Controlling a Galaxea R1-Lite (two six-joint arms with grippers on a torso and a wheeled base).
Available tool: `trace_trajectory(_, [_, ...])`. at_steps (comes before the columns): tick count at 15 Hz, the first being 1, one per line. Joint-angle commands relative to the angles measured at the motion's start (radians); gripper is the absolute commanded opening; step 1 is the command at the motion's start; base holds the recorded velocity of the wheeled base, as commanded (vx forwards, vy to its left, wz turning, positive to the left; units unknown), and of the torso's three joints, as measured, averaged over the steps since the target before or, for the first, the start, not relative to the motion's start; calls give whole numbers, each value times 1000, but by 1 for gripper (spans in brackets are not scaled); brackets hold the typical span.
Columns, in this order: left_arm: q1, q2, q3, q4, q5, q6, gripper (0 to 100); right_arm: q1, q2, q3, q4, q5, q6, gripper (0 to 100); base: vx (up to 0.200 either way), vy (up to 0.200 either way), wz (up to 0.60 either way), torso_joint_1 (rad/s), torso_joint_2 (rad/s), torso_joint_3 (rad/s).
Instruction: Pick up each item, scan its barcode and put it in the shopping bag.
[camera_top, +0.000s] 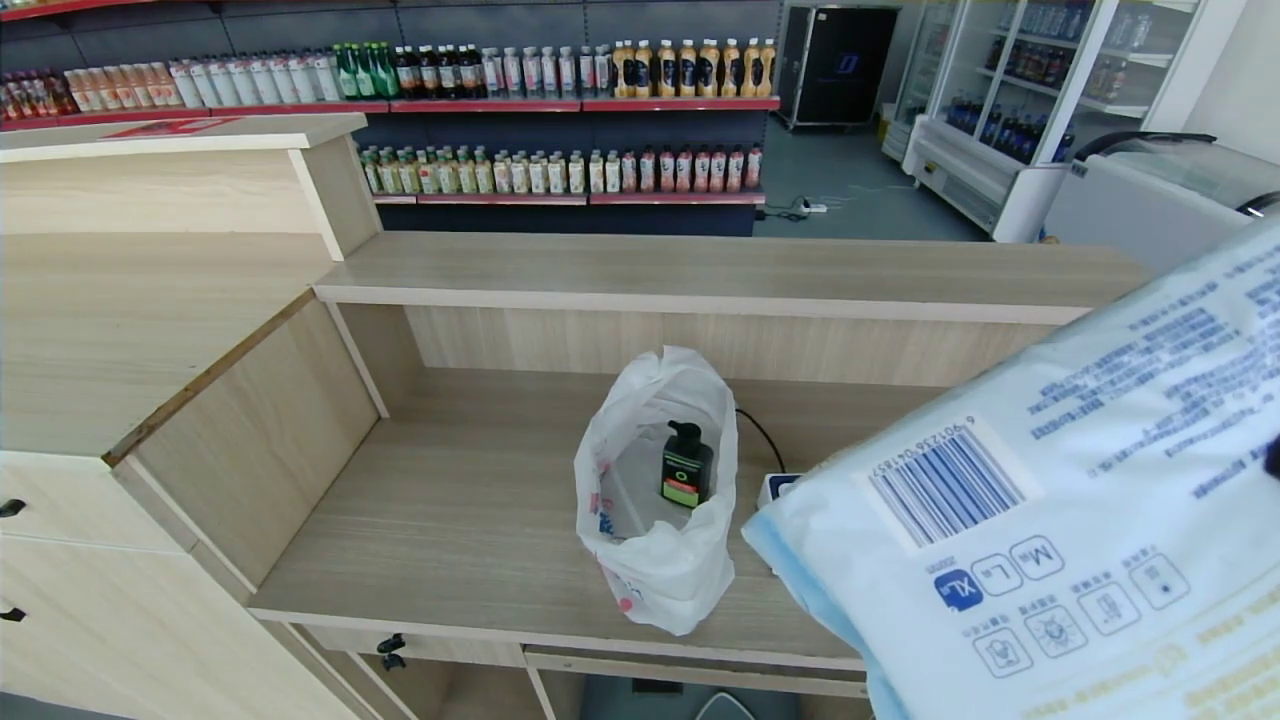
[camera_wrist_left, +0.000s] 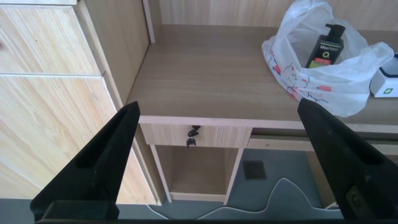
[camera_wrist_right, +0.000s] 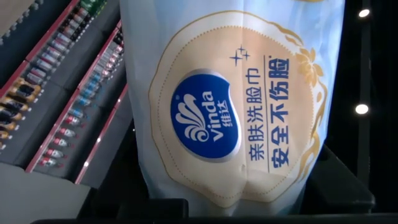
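Two things are accounted for as we read the scene. The black pump bottle (camera_top: 686, 470) stands upright inside the white shopping bag (camera_top: 655, 570) on the wooden counter (camera_top: 450, 520). The large soft tissue pack (camera_top: 1080, 520) is up in the air on our right, well above the counter and close to the head camera. We judge it is held high and tilted to present its barcode (camera_top: 945, 487), which faces the head camera and not yet the small white scanner (camera_top: 778, 488). That scanner sits just beside the bag, partly hidden by the pack's corner. Our right gripper (camera_wrist_right: 249, 202) is clamped on the pack, its dark fingers pressing either side of one end. The bag's mouth gapes upward, which should let the pack drop in beside the bottle, though we think the fit looks tight. Our left gripper (camera_wrist_left: 217, 107) hangs empty with its fingers spread wide, held nearly level well above the counter top and well apart from the bag.
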Motion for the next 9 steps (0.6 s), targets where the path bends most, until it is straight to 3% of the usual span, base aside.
trace_trajectory(1, [0, 2, 0, 0, 1, -1, 100, 3, -9, 2, 2, -1, -1, 0, 0, 0, 0, 0, 0, 0])
trace_trajectory(9, [0, 2, 0, 0, 1, -1, 100, 46, -26, 0, 49, -4, -5, 0, 0, 0, 0, 0, 0, 0])
